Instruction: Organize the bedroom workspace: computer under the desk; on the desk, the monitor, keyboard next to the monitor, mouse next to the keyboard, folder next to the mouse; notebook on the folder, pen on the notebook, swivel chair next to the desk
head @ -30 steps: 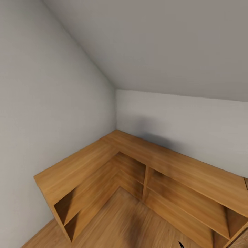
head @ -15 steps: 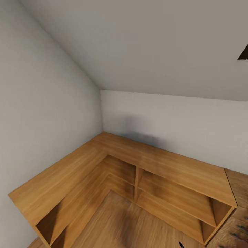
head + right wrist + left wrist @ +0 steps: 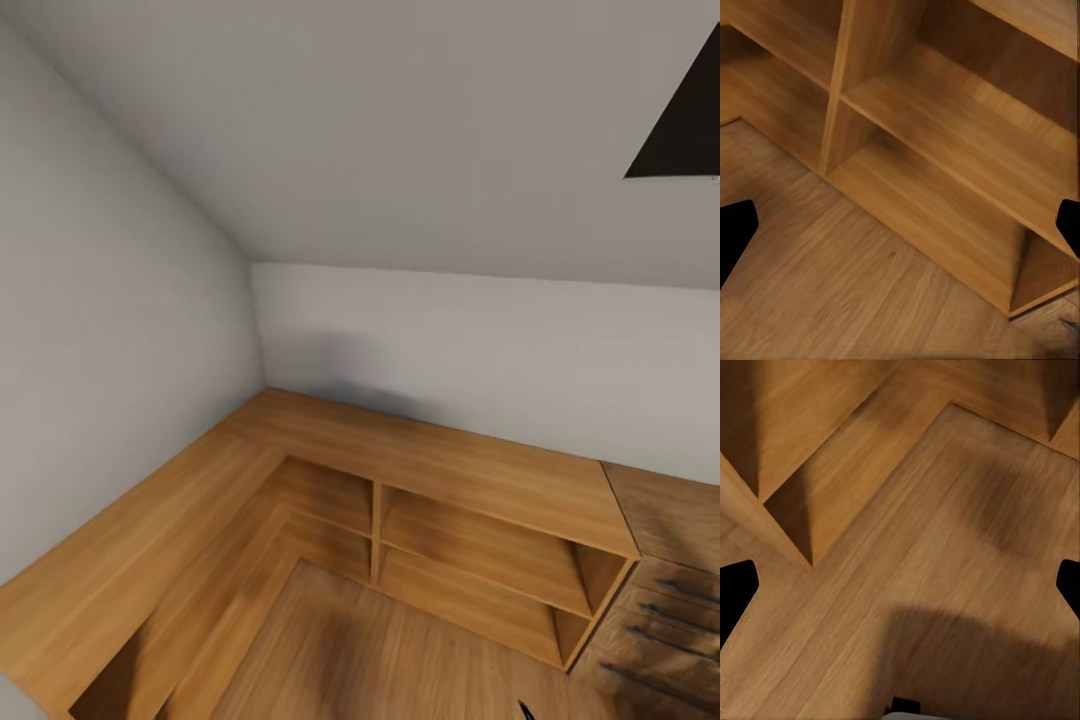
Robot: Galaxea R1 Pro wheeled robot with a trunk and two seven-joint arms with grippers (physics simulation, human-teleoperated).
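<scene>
While the robot faced a corner of the bedroom (image 3: 420,120), its head camera looked down on low wooden open shelving (image 3: 470,540) that ran in an L along two grey-white walls beneath the sloped ceiling. Just beside the shelving's far end stood a darker wooden chest (image 3: 660,600) with long bar handles. Above the chest, a dark skylight (image 3: 685,120) cut into the ceiling. Light wood floor (image 3: 380,650) filled the shelving's inner angle. Both wrist cameras looked at the floor by the shelving's lower compartments. The left gripper (image 3: 900,585) and the right gripper (image 3: 900,225) each had black fingertips at opposite frame edges, spread wide and holding nothing.
</scene>
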